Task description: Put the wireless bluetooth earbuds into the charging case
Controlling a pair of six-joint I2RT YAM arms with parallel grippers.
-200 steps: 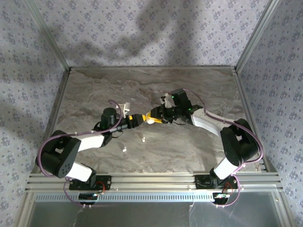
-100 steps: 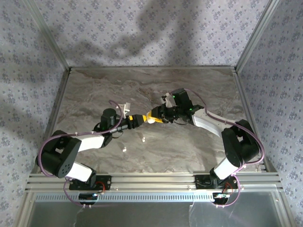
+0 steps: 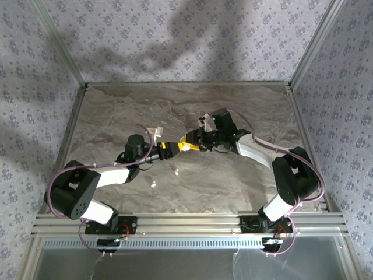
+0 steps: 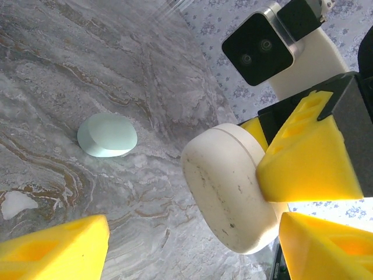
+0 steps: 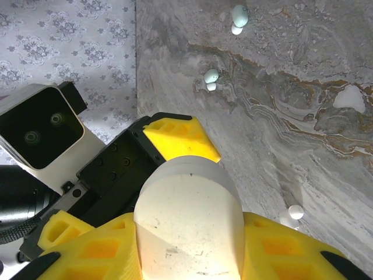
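My right end effector pinches the charging case by its sides (slick, light, I reckon); left end effector gapes empty.

Charging case over worktop centre, off surface, clamped between fingers of right pincer. Left pincer just left of case, tip to tip with right pincer, fingers spread wide. Two earbuds on worktop, nearer arm bases: one just before left pincer, second further left and nearer.
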